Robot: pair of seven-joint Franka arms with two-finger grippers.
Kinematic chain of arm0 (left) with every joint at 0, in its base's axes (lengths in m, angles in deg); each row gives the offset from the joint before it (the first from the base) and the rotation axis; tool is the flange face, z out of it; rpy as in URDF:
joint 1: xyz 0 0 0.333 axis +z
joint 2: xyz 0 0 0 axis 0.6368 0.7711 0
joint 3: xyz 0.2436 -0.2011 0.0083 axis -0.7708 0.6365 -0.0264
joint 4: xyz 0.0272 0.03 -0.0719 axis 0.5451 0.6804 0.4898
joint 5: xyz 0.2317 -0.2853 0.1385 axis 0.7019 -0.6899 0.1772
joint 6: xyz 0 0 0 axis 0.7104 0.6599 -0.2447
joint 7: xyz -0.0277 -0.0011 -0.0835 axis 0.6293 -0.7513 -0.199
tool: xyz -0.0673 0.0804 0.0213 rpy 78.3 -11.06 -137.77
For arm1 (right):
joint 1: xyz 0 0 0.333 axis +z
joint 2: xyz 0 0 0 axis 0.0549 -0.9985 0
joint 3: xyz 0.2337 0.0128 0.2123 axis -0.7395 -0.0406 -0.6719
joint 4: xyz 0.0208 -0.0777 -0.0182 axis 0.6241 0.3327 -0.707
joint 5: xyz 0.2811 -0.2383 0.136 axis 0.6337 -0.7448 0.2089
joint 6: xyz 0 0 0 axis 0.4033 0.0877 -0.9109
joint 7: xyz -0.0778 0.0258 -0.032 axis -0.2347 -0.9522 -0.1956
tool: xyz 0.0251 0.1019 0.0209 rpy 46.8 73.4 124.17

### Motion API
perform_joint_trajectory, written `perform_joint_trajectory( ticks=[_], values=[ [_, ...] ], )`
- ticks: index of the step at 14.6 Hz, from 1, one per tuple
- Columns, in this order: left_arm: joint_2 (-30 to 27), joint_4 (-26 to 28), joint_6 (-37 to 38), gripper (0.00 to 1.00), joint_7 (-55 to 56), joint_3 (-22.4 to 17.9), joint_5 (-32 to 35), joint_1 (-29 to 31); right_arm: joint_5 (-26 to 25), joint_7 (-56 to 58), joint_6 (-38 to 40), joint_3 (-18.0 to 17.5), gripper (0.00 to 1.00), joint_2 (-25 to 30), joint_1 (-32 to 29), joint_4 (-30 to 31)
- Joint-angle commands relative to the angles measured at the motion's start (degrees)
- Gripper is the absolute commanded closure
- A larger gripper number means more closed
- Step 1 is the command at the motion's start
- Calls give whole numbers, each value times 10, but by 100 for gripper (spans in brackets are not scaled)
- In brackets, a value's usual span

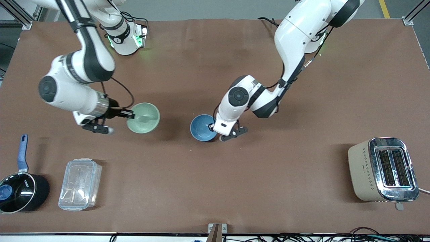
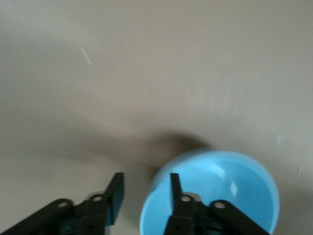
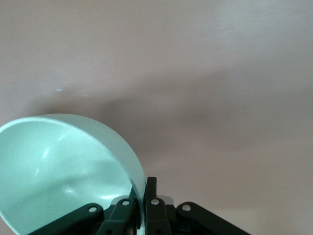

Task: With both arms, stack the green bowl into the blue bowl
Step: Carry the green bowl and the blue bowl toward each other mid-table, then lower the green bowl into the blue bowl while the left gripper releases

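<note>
- Currently the right gripper [image 1: 129,116] is pinched shut on the rim of the green bowl [image 1: 143,117], holding it tilted above the table [image 1: 215,174] toward the right arm's end.
- Its fingers [image 3: 149,193] sandwich the thin wall, one inside, one outside.
- Meanwhile the left gripper [image 1: 215,127] is spread at the blue bowl [image 1: 202,127], which sits on the table near the middle; one finger [image 2: 175,188] is inside the rim, the other [image 2: 116,196] outside, opening to let go.
- Both bowls look rigid, glazed and slick, likely light but chippable; the rim is the only sensible hold, and a firm pinch seems needed to stop swivelling.
- Nearer the front camera stand a saucepan [image 1: 20,191], a clear plastic box [image 1: 80,184] and a toaster [image 1: 383,169], all well apart from the bowls.
</note>
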Motion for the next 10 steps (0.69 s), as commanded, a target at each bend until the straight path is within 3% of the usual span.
perform_joint_trajectory(
  ticks=[1, 4, 10],
  values=[
    [-70, -29, 122, 0, -65, -57, 8, 14, 22, -56, -4, 7, 100, -77, 52, -75],
    [-135, -35, 196, 0, -182, -80, 9, 75, 49, -121, -58, 8, 100, -114, 113, -94],
    [-217, -34, 274, 0, -434, -80, 8, 239, 51, -195, -170, 8, 99, -181, 202, -91]
  ],
)
